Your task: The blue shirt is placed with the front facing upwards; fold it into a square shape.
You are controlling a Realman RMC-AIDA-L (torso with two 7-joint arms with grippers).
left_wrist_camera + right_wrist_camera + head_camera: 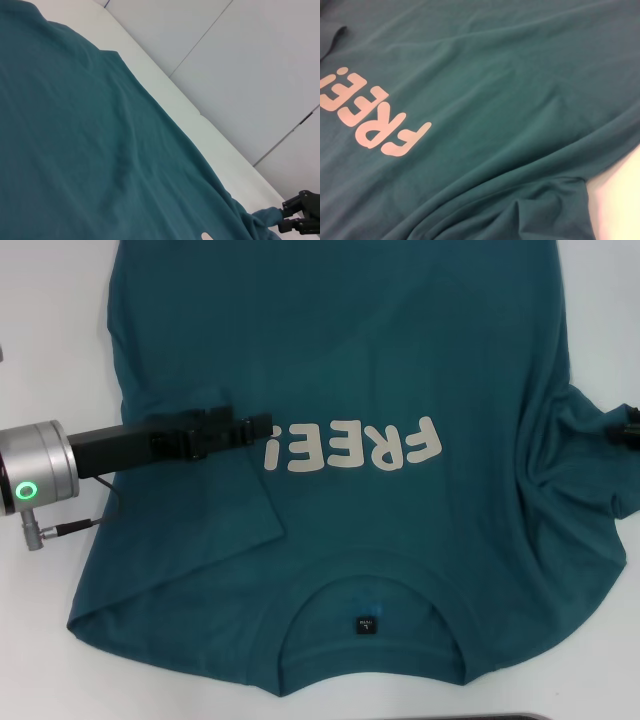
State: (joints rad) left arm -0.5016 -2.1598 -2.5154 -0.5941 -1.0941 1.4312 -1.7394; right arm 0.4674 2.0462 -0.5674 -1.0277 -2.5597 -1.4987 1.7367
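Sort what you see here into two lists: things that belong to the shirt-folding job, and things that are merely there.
Belongs to the job:
- blue shirt, front up, left sleeve folded inward
- left gripper, over the chest
- right gripper, at the shirt's right sleeve

Merely there:
- white table
- grey cable by the left arm

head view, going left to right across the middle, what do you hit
left arm's silver wrist → left gripper over the shirt → FREE! lettering → bunched shirt fabric → right gripper at the edge
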